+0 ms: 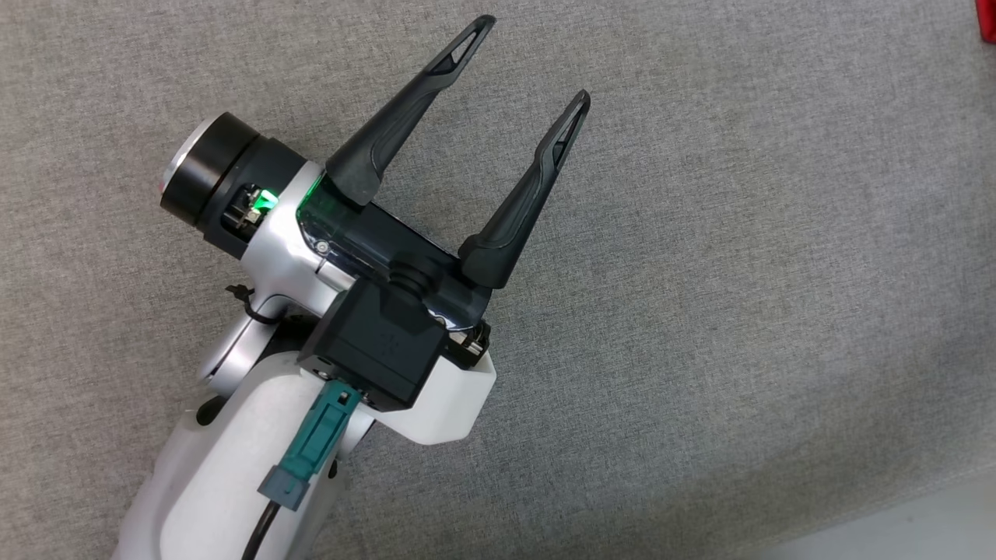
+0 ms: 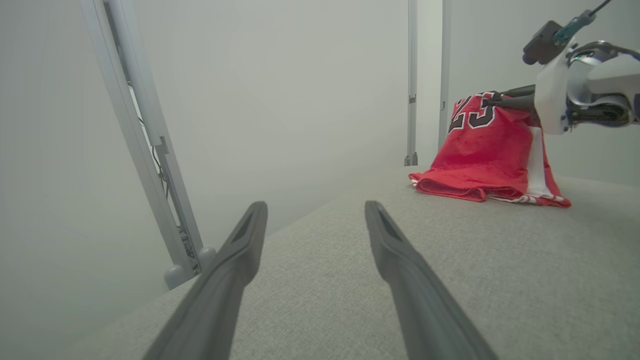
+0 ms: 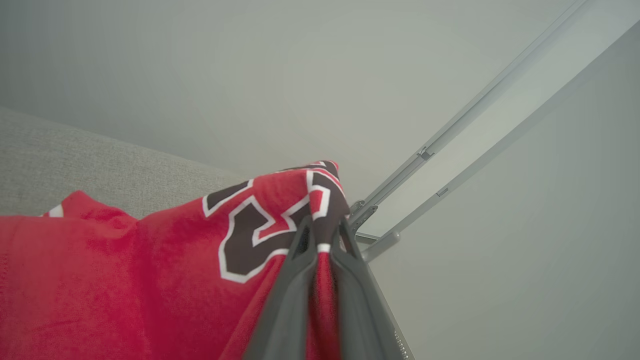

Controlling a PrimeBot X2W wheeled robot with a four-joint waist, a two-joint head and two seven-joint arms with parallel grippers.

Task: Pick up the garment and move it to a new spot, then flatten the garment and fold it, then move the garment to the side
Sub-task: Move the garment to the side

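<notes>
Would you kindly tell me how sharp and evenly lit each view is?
Head view: sharp and evenly lit, no hard shadow under the left gripper. Left wrist view: hazy, fingers soft near the lens, garment clearer. Right wrist view: garment blurred close up around the right gripper.

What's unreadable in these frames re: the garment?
Head view: red sliver cut off by the top right corner; cannot identify it.
Left wrist view: garment top corner hidden behind right gripper; far side unseen.
Right wrist view: garment cut by bottom and left edges; pinched fabric hidden between jaws.
</notes>
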